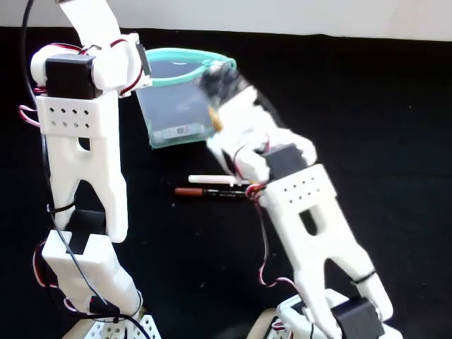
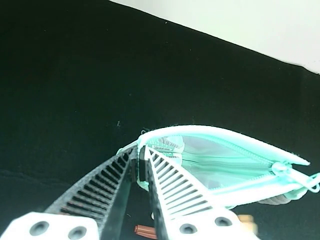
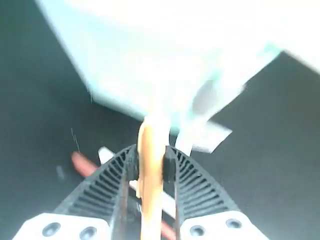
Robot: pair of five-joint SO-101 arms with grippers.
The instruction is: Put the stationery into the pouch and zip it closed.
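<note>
On the black counter [image 1: 367,106], near the middle of the high view, lie a white pen [image 1: 215,179] and a brown pen [image 1: 205,191], side by side and close together. The brown one is nearer the arm bases. The right arm crosses over their 3 o'clock ends and hides them.

Beyond the pens, toward 12 o'clock, the pouch [image 1: 173,106] hangs lifted off the counter. The left claw [image 1: 145,70] is clamped on its 9 o'clock top corner. The right claw [image 1: 214,116] is at its 3 o'clock side, covering that lower corner, and is closed on an orange stick [image 1: 215,120].

The left wrist view shows what the high view does not. The left claw [image 2: 141,155] pinches the teal rim of the pouch [image 2: 220,150], the zip [image 2: 225,163] is undone and the mouth gapes open. The brown pen tip [image 2: 145,230] shows below.

In the right wrist view the right claw [image 3: 150,155] grips the orange stick [image 3: 150,175], whose far end is just at the blurred pouch [image 3: 150,65]. Whether it is inside I cannot tell. Both the brown pen [image 3: 85,164] and the white pen [image 3: 105,155] lie on the counter underneath.
</note>
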